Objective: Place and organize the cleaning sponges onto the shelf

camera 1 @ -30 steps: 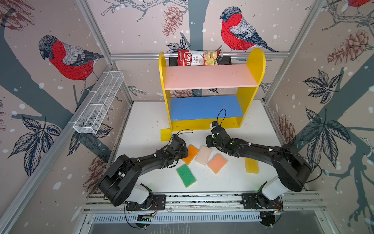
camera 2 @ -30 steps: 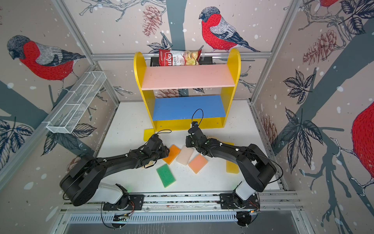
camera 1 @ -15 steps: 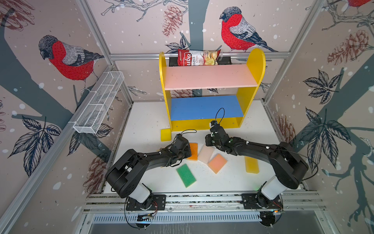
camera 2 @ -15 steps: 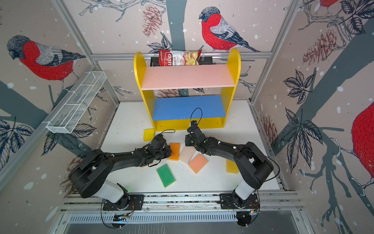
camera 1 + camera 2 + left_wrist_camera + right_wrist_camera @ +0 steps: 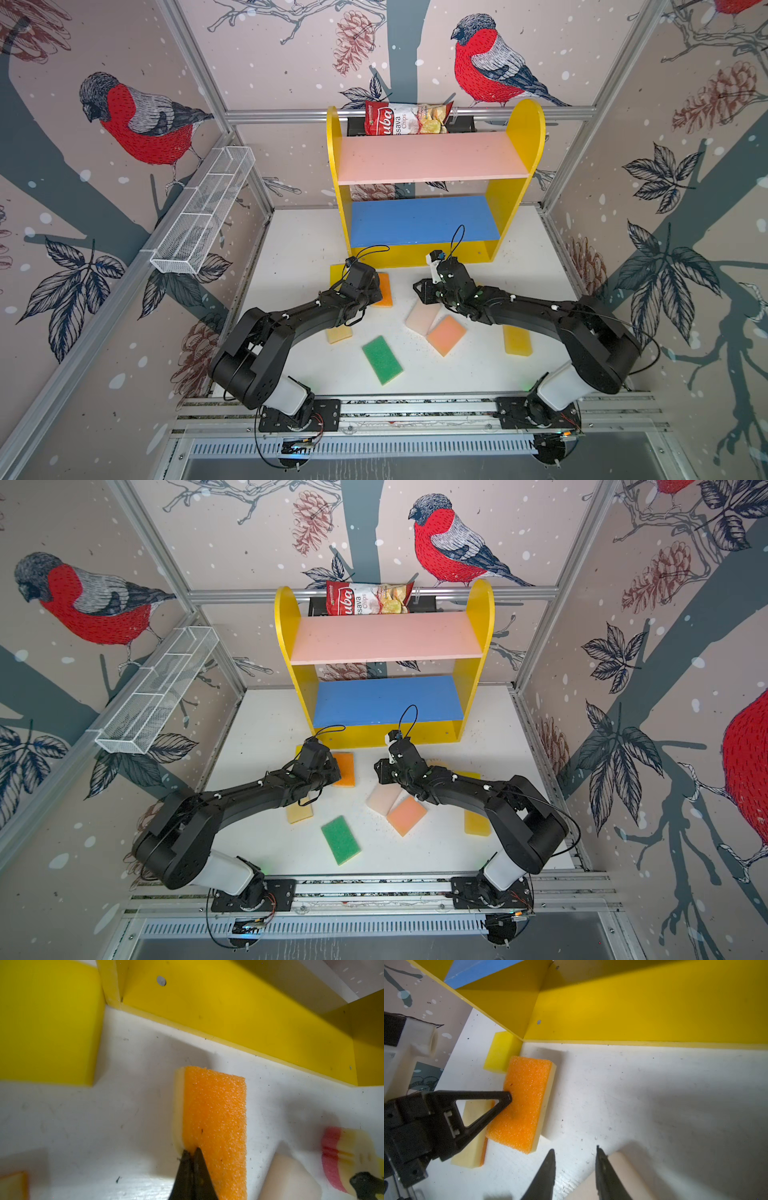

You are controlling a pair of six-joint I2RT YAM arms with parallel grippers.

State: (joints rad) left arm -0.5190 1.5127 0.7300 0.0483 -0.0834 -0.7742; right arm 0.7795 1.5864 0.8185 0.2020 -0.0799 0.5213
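shelf [image 5: 428, 158]: no sponge on its pink or blue board. sponges [image 5: 382, 359] lie on the table [image 5: 291, 249] before it. left gripper [image 5: 193, 1153], fingers pressed together, pokes the orange sponge [image 5: 214, 1109] near its edge; whether foam is caught i cannot tell. right gripper [image 5: 575, 1153] hangs spread over the cream sponge [image 5: 420, 319]. likely best: reopen left, straddle the orange's narrow width, squeeze gently, lift clear.

Orange sponge [image 5: 216, 1122]; green sponge [image 5: 382, 359]; possibly cream sponge [image 5: 420, 319].
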